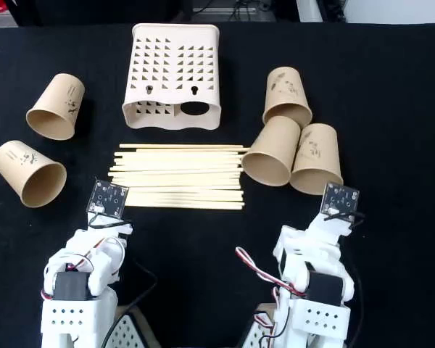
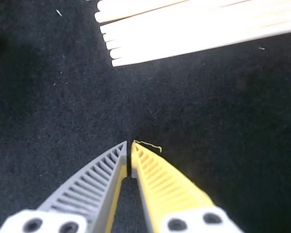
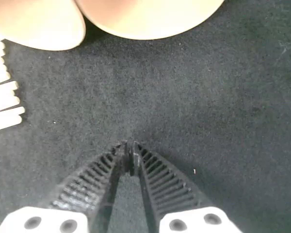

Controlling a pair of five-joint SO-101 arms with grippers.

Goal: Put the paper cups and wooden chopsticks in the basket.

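Left pincer, right pincer (both closed) sit near chopsticks.

Basket: cream plastic with triangle holes in its walls. It lies on its side at the far middle of the table, one perforated wall facing up.
Chopsticks: pale wooden sticks, flat and parallel in one row, just in front of the basket.
Far left cup: brown paper, on its side, mouth open toward the near side.
Near left cup: brown paper, on its side, near the far left cup but apart from it.
Far right cup: brown paper, tipped over, beside the basket.
Middle right cup: on its side, at the sticks' right ends.
Outer right cup: on its side, touching the middle right cup.
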